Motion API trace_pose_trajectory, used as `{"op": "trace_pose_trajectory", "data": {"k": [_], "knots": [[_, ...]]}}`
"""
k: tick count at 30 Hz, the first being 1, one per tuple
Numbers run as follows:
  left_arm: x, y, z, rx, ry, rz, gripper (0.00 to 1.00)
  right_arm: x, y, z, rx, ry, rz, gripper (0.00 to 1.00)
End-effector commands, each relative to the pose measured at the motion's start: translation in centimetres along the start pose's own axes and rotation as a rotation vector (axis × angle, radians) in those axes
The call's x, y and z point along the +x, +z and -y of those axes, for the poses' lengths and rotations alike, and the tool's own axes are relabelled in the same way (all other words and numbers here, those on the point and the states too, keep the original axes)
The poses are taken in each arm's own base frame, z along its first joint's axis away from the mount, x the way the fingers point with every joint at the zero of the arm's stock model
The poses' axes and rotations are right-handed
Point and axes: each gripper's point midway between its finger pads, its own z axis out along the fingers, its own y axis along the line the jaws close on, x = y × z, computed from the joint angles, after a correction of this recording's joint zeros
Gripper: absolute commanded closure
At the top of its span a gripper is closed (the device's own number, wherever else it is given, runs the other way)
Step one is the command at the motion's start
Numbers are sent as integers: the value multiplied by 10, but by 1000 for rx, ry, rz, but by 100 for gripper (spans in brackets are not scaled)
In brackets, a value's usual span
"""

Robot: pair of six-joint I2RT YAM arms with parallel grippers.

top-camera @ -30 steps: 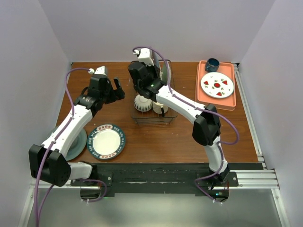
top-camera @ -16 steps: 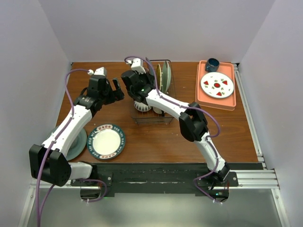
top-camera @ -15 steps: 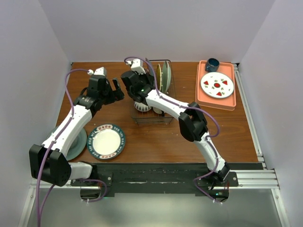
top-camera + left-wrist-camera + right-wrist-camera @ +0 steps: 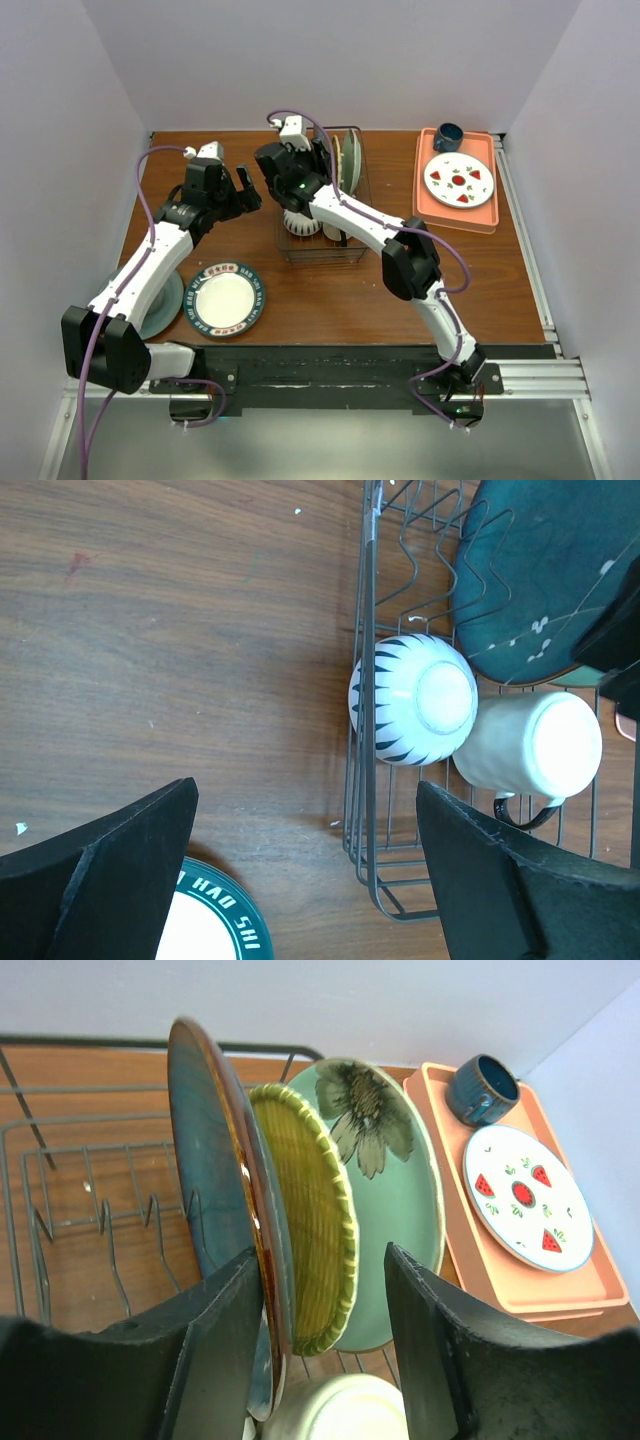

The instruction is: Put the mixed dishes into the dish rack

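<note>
On the blue-rimmed plate [image 4: 212,926]: "HAO SHI"

Glossy glazed plates [image 4: 400,1190], thin metal wire rack [image 4: 325,252]

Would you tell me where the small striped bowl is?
Top view: the small striped bowl sits upside down, left in the dark wire dish rack, beside the cream mug.

A brown wooden table [image 4: 330,290] fills the floor of a pale-walled enclosure [image 4: 330,60]. An orange tray [image 4: 470,221] lies flat in the table's far right corner, close to a silver metal rail [image 4: 527,250] along the right edge. A black strip [image 4: 330,362] borders the near edge.
</note>
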Motion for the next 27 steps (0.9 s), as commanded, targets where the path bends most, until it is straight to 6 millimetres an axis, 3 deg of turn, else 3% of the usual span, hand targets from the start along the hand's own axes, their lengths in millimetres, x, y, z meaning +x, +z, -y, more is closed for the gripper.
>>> {"op": "trace_pose_trajectory", "data": {"k": [1, 10, 11, 13, 14, 16, 17, 18, 21, 25, 27], "knots": [[-5, -4, 4, 34, -2, 22, 4, -64, -17, 45, 53, 196, 57, 45], [-10, -11, 8, 54, 7, 33, 4, -79, -21, 68, 37, 221, 57, 37], [-10, -12, 8, 54, 9, 35, 4, -78, -23, 68, 16, 219, 54, 35], [-12, -14, 8, 51, 14, 40, 4, -86, -29, 72, -46, 234, 50, 21], [-15, -15, 6, 43, 15, 44, 4, -91, -34, 69, -121, 240, 48, 10], [-15, -16, 6, 41, 19, 44, 4, -94, -42, 70, -192, 253, 30, 2], [-17, -17, 5, 39, 22, 48, 4, -94, -48, 61, -276, 250, 18, 1], [-17, -18, 4, 36, 21, 50, 4, -105, -57, 70, -323, 284, 22, 1], [-18, -22, 2, 36, 18, 57, 3, -100, -78, 65, -486, 302, -26, 1], [-16, -26, 0, 37, 17, 65, 3, -81, -112, 83, -647, 366, -90, 2], [-14, -27, -1, 41, 20, 63, 2, -68, -133, 80, -771, 374, -121, 2]]}}
